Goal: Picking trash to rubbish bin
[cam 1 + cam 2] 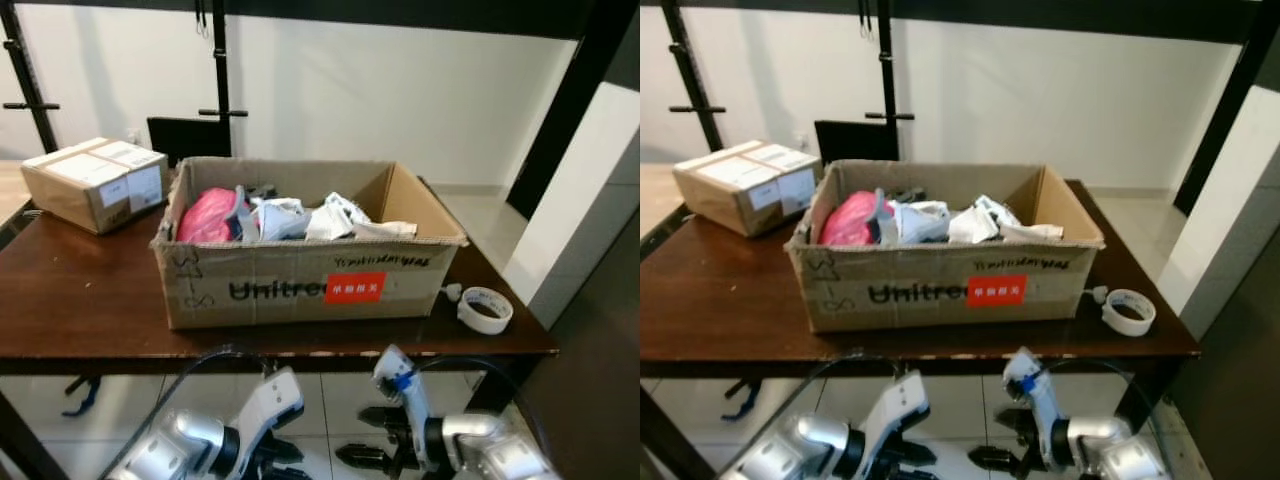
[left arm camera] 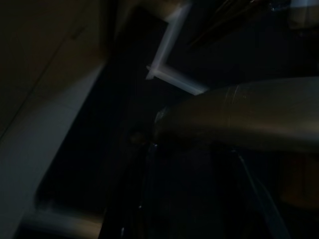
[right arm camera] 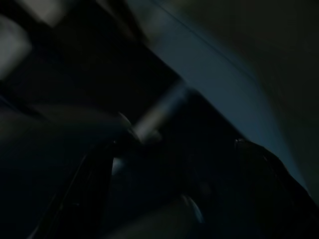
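An open cardboard box [image 1: 300, 285] with black lettering and a red label stands in the middle of the dark wooden table [image 1: 80, 300]. It holds trash: a pink bag [image 1: 208, 218] at its left and crumpled white paper and wrappers [image 1: 335, 218] to the right. Both arms hang low in front of the table, below its front edge. My left gripper [image 1: 283, 455] sits at the bottom left of centre. My right gripper [image 1: 352, 437] points leftward under the box's right half, open and holding nothing. Both wrist views are very dark.
A sealed small carton [image 1: 95, 182] lies at the table's back left. A roll of white tape [image 1: 486, 309] rests near the front right corner. Black metal posts [image 1: 222, 70] and a dark panel [image 1: 188, 138] stand behind the table, before a white wall. Tiled floor lies beneath.
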You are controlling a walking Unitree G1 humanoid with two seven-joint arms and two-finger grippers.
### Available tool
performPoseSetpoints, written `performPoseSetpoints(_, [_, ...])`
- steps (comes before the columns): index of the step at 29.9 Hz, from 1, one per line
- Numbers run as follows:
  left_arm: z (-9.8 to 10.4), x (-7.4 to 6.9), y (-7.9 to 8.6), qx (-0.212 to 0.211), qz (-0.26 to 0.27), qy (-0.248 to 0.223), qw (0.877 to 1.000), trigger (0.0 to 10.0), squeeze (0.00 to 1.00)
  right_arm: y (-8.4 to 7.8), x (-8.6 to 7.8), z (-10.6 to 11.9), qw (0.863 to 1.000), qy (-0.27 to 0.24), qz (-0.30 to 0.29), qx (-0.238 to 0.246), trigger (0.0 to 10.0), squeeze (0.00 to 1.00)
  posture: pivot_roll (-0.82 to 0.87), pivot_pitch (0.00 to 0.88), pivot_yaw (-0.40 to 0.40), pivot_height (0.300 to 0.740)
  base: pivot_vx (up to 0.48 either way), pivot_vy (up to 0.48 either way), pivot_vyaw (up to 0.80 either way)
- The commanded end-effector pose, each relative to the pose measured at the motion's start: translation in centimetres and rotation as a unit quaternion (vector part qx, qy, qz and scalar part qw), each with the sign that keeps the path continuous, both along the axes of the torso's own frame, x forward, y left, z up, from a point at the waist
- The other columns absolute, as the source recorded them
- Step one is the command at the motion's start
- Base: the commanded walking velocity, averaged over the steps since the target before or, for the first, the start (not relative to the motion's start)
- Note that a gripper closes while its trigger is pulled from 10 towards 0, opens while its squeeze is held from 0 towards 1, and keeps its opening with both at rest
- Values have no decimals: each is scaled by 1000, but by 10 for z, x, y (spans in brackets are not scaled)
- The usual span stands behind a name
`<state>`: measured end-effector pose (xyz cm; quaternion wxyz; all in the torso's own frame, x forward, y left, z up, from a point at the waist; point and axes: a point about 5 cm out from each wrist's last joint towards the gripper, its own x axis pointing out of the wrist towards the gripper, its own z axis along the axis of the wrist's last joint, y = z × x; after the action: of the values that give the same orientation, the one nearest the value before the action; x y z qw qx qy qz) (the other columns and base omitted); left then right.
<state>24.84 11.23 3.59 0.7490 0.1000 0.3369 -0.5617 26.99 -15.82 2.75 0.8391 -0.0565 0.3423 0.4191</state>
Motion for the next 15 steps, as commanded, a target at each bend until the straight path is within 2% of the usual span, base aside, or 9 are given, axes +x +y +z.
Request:
performPoseSetpoints(1, [-33,-5,8,64,92,7,994,10000,0,-2,-12,-29,997,27,-36,-65,10000,0,21,40,-50,740,0,0,0])
performPoseSetpoints(3, [-45,-6,12,93,131,-1,987,10000,0,-3,-17,-40,994,37,-52,-85,10000,0,22,34,-51,740,0,0,0])
performPoseSetpoints(4, [-59,-6,20,141,181,-25,973,10000,0,-4,-23,-51,990,41,-72,-118,10000,0,25,30,-53,740,0,0,0])
performPoseSetpoints(5, [-59,-6,20,141,181,-25,973,10000,0,-4,-23,-51,990,41,-72,-118,10000,0,25,30,-53,740,0,0,0])
performPoseSetpoints(7, [-71,-8,30,191,232,-40,953,10000,0,-7,-27,-62,982,35,-92,-161,10000,0,27,25,-58,740,0,0,0])
performPoseSetpoints(10, [-92,-30,45,219,268,-11,938,10000,0,-5,-40,-77,974,39,-134,-178,10000,0,26,20,-64,740,0,0,0])
performPoseSetpoints(12, [-98,-35,60,238,334,-16,912,10000,0,-8,-46,-84,965,24,-176,-191,10000,0,26,13,-63,740,0,0,0])
performPoseSetpoints(14, [-99,-36,63,241,350,-17,905,10000,0,-9,-47,-85,963,19,-186,-195,10000,0,26,13,-63,740,0,0,0])
performPoseSetpoints(15, [-101,-40,68,235,390,0,890,10000,0,-15,-52,-90,952,20,-220,-213,10000,0,38,3,-50,740,0,0,0])
